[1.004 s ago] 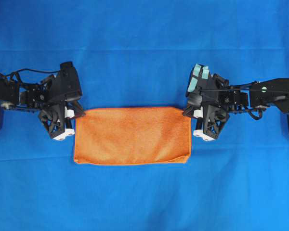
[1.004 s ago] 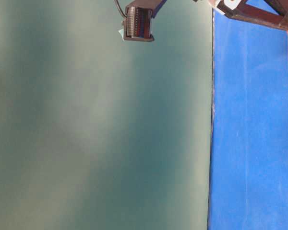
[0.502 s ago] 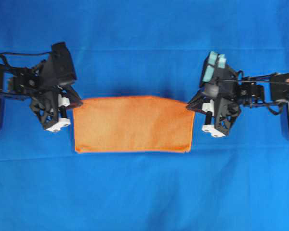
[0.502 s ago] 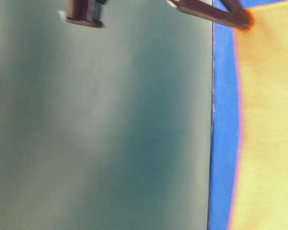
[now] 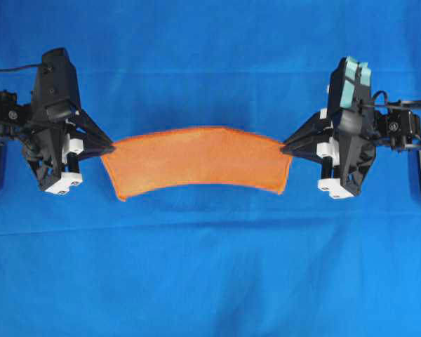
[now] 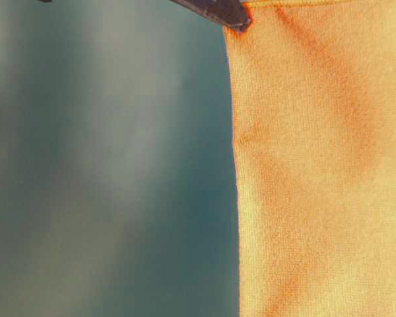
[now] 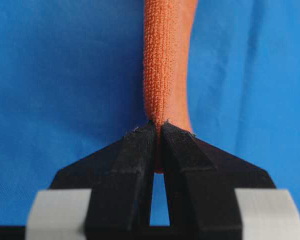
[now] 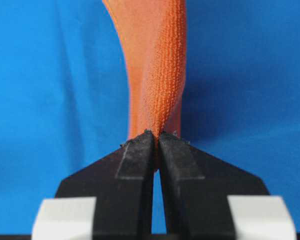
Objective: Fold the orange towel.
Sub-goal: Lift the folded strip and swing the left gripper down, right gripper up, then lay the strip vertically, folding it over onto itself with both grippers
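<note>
You had the left gripper (image 5: 111, 149) and the right gripper (image 5: 284, 149) each pinched tight on an end of the orange towel (image 5: 200, 166), hanging over the middle of the blue cloth (image 5: 210, 281), so both needed to move evenly.

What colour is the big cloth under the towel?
The backdrop cloth is plain bright blue, lying under the orange towel. The overhead view shows it best.

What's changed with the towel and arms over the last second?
Both grippers, left and right, moved apart and toward the top of the overhead view, lifting the orange towel off the blue cloth; it now hangs between them. Unchanged: both stay clamped on its corners.
</note>
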